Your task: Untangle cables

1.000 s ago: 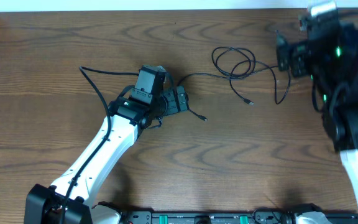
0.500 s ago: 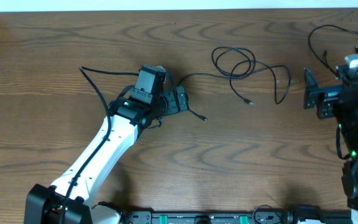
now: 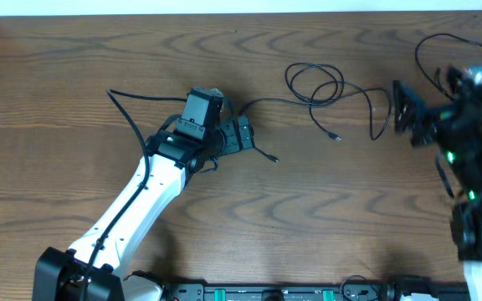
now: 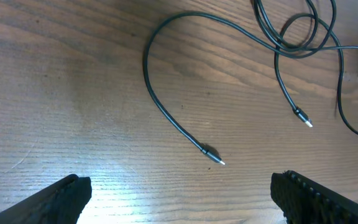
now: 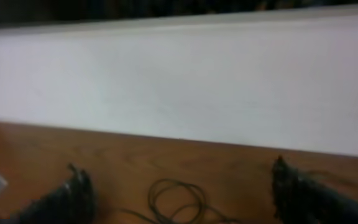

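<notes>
Thin black cables (image 3: pixel 315 84) lie in loose overlapping loops at the back centre of the table. One strand runs left and ends in a plug (image 3: pixel 273 159); a second plug (image 3: pixel 336 136) lies below the loops. My left gripper (image 3: pixel 248 136) is open just left of the first plug. In the left wrist view that plug (image 4: pixel 214 159) lies ahead of the open left gripper (image 4: pixel 180 202), which holds nothing, and the loops (image 4: pixel 297 31) sit at top right. My right gripper (image 3: pixel 407 117) is to the right of the cables, open and empty. Its blurred view shows a cable loop (image 5: pixel 176 198) between the fingers, farther off.
Another thin black cord (image 3: pixel 432 46) arcs on the table behind the right arm. The left arm's own thick wire (image 3: pixel 128 104) stands out to its left. A white wall (image 5: pixel 179 81) runs along the table's far edge.
The right arm moved towards the front and slightly right, its jaws narrowing a little. The left arm and the cables have not moved.
</notes>
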{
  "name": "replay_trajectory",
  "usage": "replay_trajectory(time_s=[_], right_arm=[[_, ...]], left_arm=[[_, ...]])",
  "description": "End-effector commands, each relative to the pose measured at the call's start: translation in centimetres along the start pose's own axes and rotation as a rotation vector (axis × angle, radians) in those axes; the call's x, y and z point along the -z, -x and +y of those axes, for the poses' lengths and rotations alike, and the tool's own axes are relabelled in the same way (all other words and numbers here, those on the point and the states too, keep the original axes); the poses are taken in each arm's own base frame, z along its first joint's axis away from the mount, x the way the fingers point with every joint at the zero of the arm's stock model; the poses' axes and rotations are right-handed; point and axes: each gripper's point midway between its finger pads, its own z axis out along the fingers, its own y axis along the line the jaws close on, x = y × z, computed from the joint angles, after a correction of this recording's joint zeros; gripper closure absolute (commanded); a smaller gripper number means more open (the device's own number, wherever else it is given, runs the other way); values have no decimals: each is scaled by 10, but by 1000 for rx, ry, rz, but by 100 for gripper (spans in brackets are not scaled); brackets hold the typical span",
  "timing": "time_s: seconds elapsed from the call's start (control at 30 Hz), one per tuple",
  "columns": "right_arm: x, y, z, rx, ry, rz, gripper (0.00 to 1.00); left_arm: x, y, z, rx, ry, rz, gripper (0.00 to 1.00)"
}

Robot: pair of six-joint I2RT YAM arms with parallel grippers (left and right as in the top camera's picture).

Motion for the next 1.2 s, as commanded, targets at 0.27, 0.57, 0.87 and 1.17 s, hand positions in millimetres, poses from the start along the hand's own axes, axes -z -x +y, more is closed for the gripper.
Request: replay_trajectory(time_s=[0.27,0.57,0.87,1.17], right_arm=[[-134,-83,-10,-132,-29,115,76],[-167,-174,46,-166,33,344,99],[-178,-221,88,-337,156,489,99],[-203,-239,102,-365,194,693,99]], left_arm=[[-1,1,3,2,13,-2,1],[-1,1,3,2,13,-2,1],[-1,1,3,2,13,-2,0],[-1,1,3,2,13,-2,1]])
